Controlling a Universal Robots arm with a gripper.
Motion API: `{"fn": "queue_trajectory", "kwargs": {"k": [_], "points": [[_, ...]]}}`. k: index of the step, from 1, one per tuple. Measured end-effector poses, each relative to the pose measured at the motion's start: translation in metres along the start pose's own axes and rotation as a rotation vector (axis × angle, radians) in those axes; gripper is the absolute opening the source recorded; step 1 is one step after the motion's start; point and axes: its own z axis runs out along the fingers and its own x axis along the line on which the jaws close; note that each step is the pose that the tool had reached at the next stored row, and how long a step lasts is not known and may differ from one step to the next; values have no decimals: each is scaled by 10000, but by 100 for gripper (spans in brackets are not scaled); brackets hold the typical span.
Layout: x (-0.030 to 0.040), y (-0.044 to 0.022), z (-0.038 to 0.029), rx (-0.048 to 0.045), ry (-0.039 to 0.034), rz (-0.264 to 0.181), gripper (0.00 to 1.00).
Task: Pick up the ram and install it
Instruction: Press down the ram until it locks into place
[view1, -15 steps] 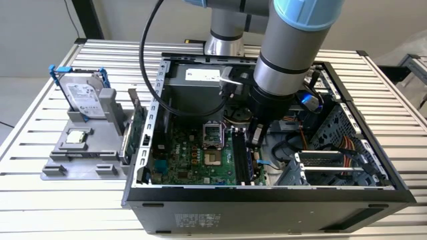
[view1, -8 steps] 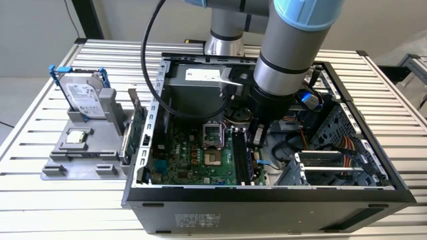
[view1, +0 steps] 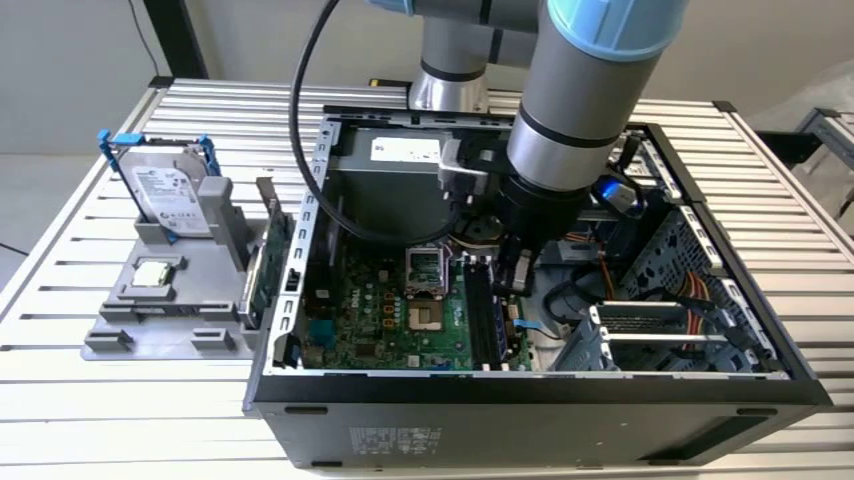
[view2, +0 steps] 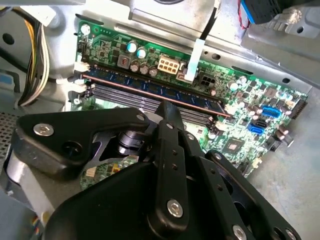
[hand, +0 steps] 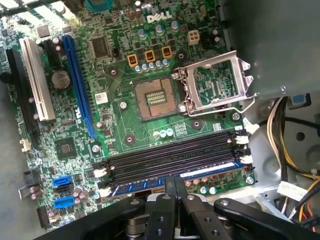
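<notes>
A slatted metal tabletop (view1: 80, 400) is carrying an open PC case (view1: 534, 410), w/ a pale wall behind. To the exterior view's left of the case a grey holder (view1: 160, 320) is sitting on the slats, w/ 1 hard drive (view1: 171, 195) in a blue frame standing upright in it and 1 green card (view1: 274, 265) on edge just beside the case wall.

Inside the case 1 green motherboard (hand: 120, 115) is lying flat, showing 1 open CPU socket (hand: 155, 97) w/ its metal frame swung up, and 4 memory slots side by side. Yellow and black cables are bunching at the case edge.

1 arm is reaching down into the case. The pincer (hand: 175, 182) is sitting right over the slot nearest the board edge, its fingers (view2: 170, 112) drawn close together, nearly closed. The ram (view2: 150, 90), a long dark blue-green stick, is lying along that outer slot, directly under the fingertips; whether they are pinching it or only pressing on its top edge, can't tell
</notes>
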Motion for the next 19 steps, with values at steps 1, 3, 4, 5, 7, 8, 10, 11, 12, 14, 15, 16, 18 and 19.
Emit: {"fn": "queue_trajectory", "kwargs": {"k": [1, 3, 4, 5, 7, 8, 10, 11, 12, 14, 15, 16, 18, 19], "points": [[-1, 0, 0, 1, 3, -99, 0], [-3, 1, 0, 1, 7, -271, 0], [-5, 2, 0, -1, 8, -338, 0], [-6, 2, 0, -3, 11, -415, 0], [-10, 3, 0, -6, 15, -599, 0], [-12, 4, 0, -6, 18, -698, 0], [-14, 4, 0, -6, 23, -891, 0], [-16, 5, 0, -6, 24, -986, 0], [-18, 5, 0, -7, 27, -1081, 0], [-21, 6, -1, -5, 32, -1271, 0], [-23, 6, -1, -5, 34, -1360, 0], [-24, 7, 0, -4, 36, -1443, 0], [-26, 7, 0, -4, 39, -1601, 0], [-27, 7, -1, -3, 41, -1670, 0]]}}
